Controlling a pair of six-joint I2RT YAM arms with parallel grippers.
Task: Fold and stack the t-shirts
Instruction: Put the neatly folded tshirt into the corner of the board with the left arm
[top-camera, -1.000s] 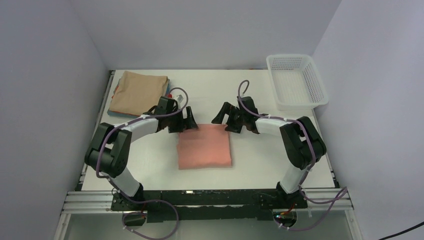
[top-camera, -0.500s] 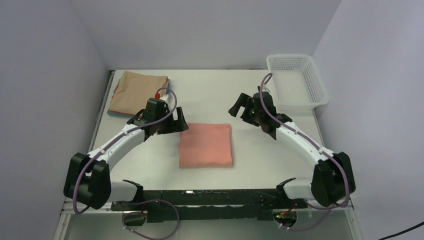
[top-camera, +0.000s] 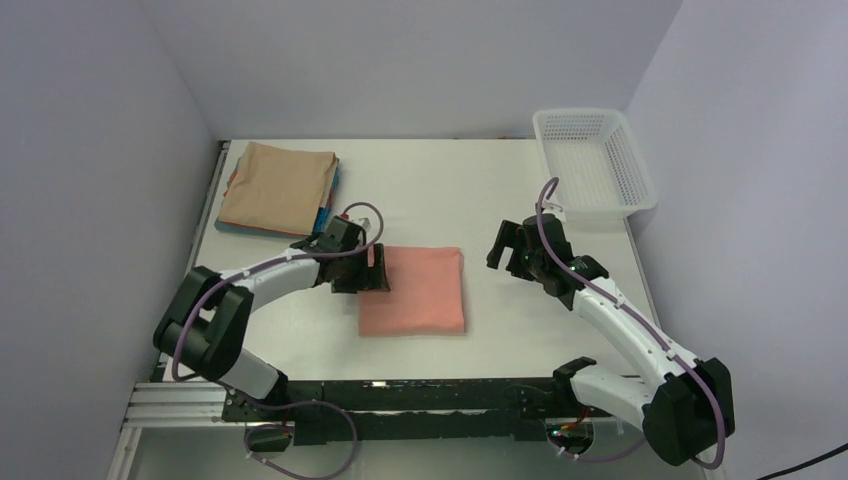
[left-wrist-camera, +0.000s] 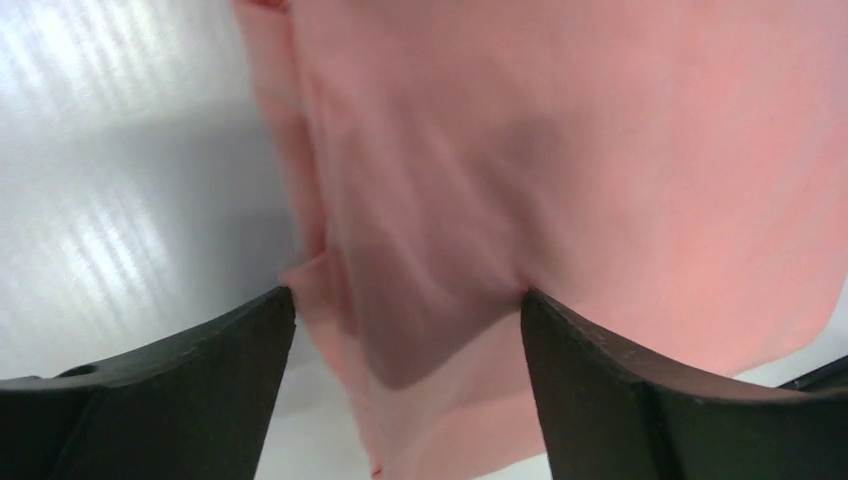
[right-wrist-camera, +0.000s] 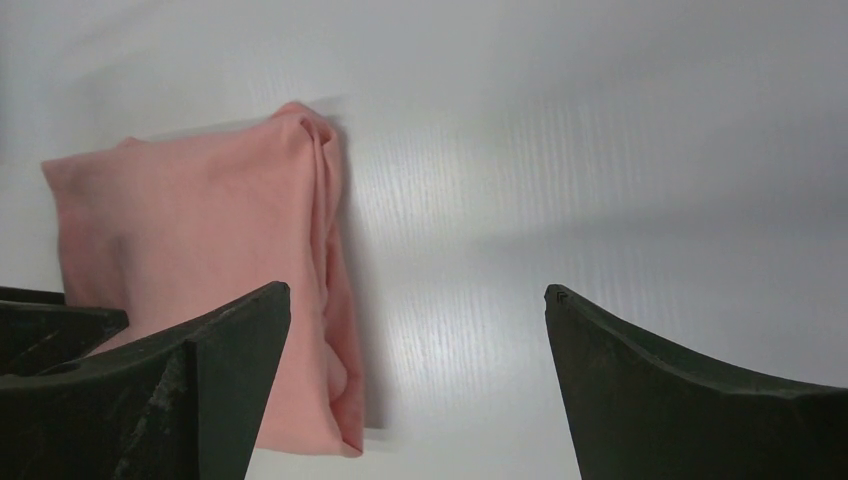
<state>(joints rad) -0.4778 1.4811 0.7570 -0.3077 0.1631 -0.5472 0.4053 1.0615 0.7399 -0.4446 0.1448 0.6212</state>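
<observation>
From above, the pink shirt (top-camera: 415, 292) lies folded into a neat rectangle near the middle of the table (top-camera: 500, 180). The left gripper (top-camera: 372, 270) sits low at its far left corner. The right gripper (top-camera: 503, 250) hangs over bare table, off the shirt's right edge and apart from it. A tan shirt (top-camera: 278, 185) lies folded at the far left, on top of others whose edges just show. A white basket (top-camera: 600, 211) stands at the far right.

In the left wrist view, the jaws stand wide apart with nothing clamped. The two dark fingers (left-wrist-camera: 150, 400) straddle the shirt's layered edge, where a small flap of cloth pokes out at the side.

In the right wrist view, the jaws are also spread wide. Only table lies between the fingers (right-wrist-camera: 700, 390), and the shirt sits off to the left with its folded edge facing them.

The step in hand looks like picking up the pink shirt to carry it onto the tan one. To do that well, the left gripper should go low enough to catch every layer at the edge, loose flap included, before closing. The right gripper should stay clear while the left one takes the shirt alone. Lifting all the layers together should keep the fold from sagging open.
</observation>
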